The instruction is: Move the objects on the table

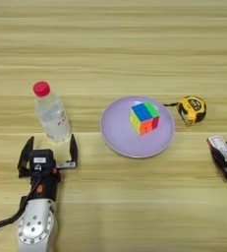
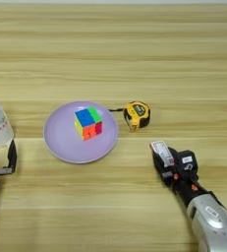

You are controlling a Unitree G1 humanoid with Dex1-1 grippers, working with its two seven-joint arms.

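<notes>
A clear plastic bottle [image 1: 51, 117] with a red cap stands upright at the left of the table [image 1: 113, 54]. Just on the near side of it, my left gripper [image 1: 49, 145] is open; its two black fingers spread wider than the bottle and their tips reach about level with its base. The multicoloured puzzle cube [image 1: 144, 117] rests on a lilac plate [image 1: 116, 139] at mid-table. At the near right, my right gripper [image 2: 165, 160] is shut on the small flat red-and-white box [image 2: 161, 150], low over the wood.
A yellow-and-black tape measure [image 2: 136, 114] lies just right of the plate, with its black wrist strap pointing at the plate's rim. Bare planks stretch across the far half of the table.
</notes>
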